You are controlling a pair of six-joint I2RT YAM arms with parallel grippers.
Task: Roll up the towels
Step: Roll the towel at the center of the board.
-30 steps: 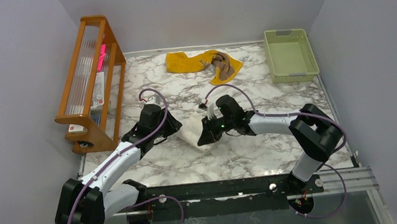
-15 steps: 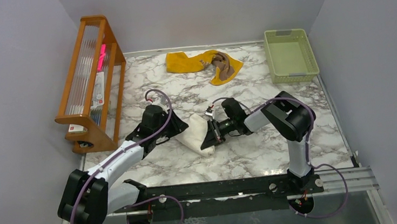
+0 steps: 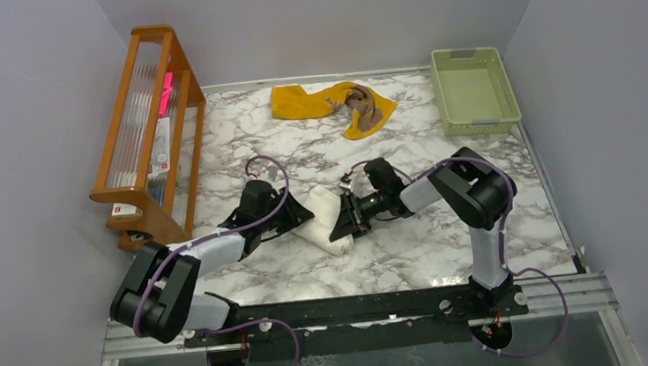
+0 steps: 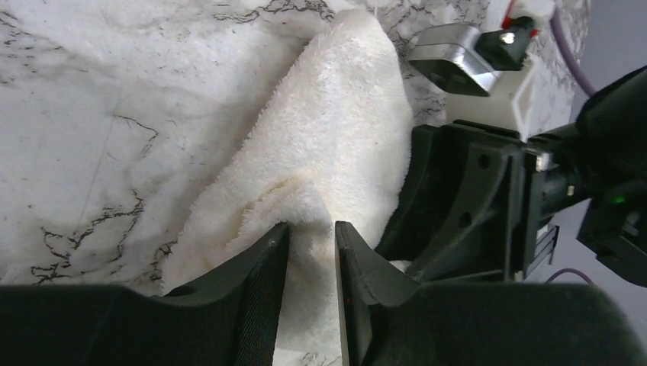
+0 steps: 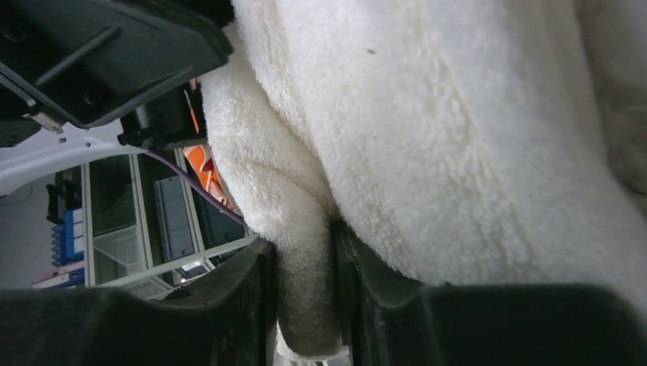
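Note:
The cream-white towel (image 3: 322,221) lies as a loose, partly rolled bundle on the marble table, between my two grippers. My left gripper (image 4: 311,238) is part open at a fold at the towel's left end. My right gripper (image 5: 301,263) faces it from the right, jaws part open around a thick rolled edge of the same towel (image 5: 458,137). Far back, the mustard yellow towel (image 3: 309,100) lies crumpled, with the brown towel (image 3: 364,107) bunched on its right part. Neither gripper is near those two.
A pale green plastic basket (image 3: 473,90) stands at the back right corner. A wooden rack (image 3: 144,137) with items leans along the left wall. Grey walls close in both sides; the arm bases' black rail (image 3: 358,308) runs along the near edge.
The right arm folded its elbow up and back while its gripper stayed at the towel. The left arm stretched lower, its gripper sliding slightly right. The cream towel looks more bundled.

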